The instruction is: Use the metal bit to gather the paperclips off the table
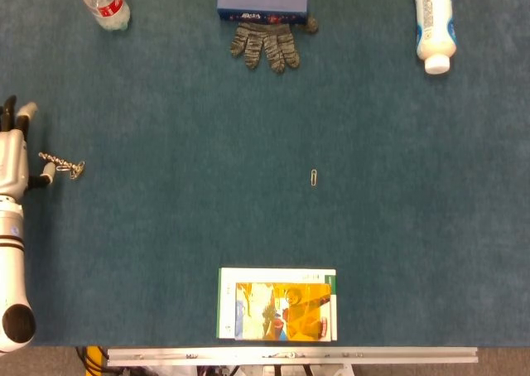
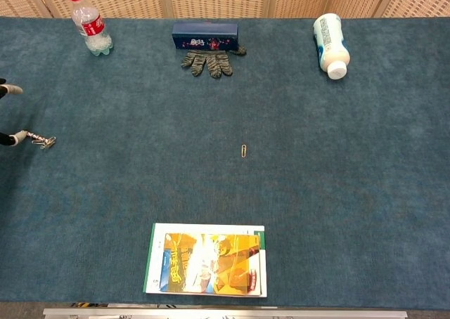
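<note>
**Most of the clips picked up, one straggler left mid-worktop**

The left hand point(image 1: 14, 156) sits way over at the left edge of the worktop point(image 1: 182, 144), and it's let go of the metal bit point(image 1: 48, 160), which lies beside its open fingertips, other fingers pointing away toward the far side. The bit pokes out to the right, and there's a little clump of paperclips point(image 1: 75, 170) hanging off its tip, so that bunch looks collected already. In the chest view you only catch the fingertips and the clump at the frame edge. The right hand isn't visible in either view, so no idea what it's doing.

Moving out from there: one lone paperclip point(image 1: 315, 177) lies flat near the middle of the worktop, well apart from the bit. That's the job remaining, I'd say. I can't spot any other loose clips, though they're tiny, so don't quote me.

Rest is just clutter: a book point(image 1: 277, 303) at the near edge, a grey glove point(image 1: 267, 45) touching a blue box point(image 1: 262, 4) at the far edge, a water bottle point(image 1: 104, 3) far left, a white bottle point(image 1: 434, 20) far right.
</note>
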`<state>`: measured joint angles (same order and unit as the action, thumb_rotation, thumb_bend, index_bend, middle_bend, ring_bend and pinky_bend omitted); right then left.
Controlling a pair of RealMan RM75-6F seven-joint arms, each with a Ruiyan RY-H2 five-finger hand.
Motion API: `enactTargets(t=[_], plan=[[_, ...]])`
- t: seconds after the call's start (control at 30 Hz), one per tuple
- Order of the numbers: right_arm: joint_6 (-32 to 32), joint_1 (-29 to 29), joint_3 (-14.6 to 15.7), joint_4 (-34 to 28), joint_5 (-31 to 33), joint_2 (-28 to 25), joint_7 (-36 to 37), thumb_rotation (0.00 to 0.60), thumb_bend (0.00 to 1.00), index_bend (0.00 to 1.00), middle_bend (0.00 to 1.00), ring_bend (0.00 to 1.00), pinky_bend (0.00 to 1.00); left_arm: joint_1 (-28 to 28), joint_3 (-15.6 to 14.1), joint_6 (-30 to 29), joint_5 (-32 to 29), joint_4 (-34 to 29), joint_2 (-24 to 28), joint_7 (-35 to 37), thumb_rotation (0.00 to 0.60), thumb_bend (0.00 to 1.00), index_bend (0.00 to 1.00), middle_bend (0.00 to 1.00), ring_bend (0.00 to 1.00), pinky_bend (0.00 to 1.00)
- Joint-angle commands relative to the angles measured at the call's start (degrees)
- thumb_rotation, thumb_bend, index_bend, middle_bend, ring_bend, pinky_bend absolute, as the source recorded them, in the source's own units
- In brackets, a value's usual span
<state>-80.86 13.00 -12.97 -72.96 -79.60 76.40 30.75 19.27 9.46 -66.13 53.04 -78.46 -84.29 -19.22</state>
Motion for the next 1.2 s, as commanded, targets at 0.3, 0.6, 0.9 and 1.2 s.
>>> enactTargets(t=[0.3,0.6,0.9,1.2], plan=[[-2.1,-1.5,0.1,-1.2,-0.4,-1.3,-0.1,0.600,0.00,0.45,0.53,0.44,0.67,-3.7,2.8,-8.2,14.2,-1.4,5.7,22.8,0.600,0.22,0.17,0.00,0.00,0.00],[-5.0,-4.1,1.5,-5.2,-2.0,-4.9,-1.6,0.600,0.00,0.45,0.53,0.44,0.67,-6.1,-0.2,-16.8,29.4,2.3,12.0,37.1,0.600,0.22,0.25,0.03,0.00,0.06],[-8.8,-8.0,3.5,-9.7,-3.2,-8.0,-3.3,0.600,0.00,0.45,0.53,0.44,0.67,-9.9,-4.9,-22.7,36.7,-3.7,18.4,39.9,0.600,0.22,0.31,0.13,0.03,0.16],[-10.1,-10.6,5.6,-11.9,-4.5,-9.1,-2.8,0.600,0.00,0.45,0.53,0.43,0.67,-11.9,-9.5,-19.4,37.5,-13.9,23.7,31.2,0.600,0.22,0.31,0.13,0.04,0.16]])
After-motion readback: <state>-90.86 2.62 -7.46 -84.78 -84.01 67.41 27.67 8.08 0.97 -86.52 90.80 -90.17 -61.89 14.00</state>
